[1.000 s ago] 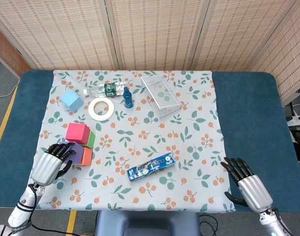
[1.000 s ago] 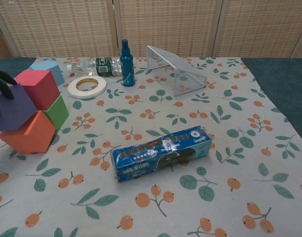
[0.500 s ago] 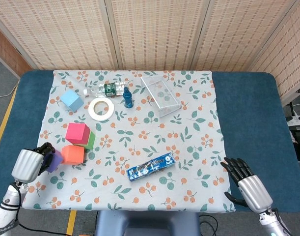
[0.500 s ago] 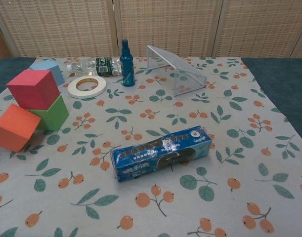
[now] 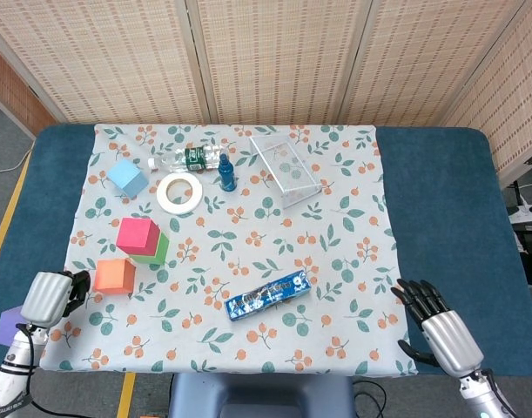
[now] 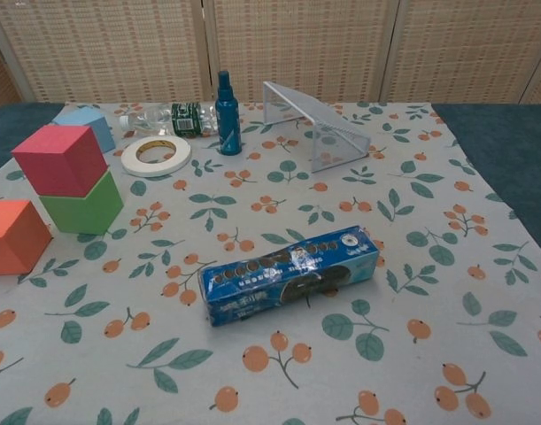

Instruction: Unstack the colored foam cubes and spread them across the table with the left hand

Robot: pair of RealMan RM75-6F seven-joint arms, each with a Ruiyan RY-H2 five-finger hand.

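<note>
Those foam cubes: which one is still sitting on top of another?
The pink cube. It rests on the green cube; the orange cube and light blue cube lie singly on the cloth, the purple cube off it.

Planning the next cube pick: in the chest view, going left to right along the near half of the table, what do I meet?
Orange cube → green cube with the pink cube stacked on it → blue biscuit pack.
</note>
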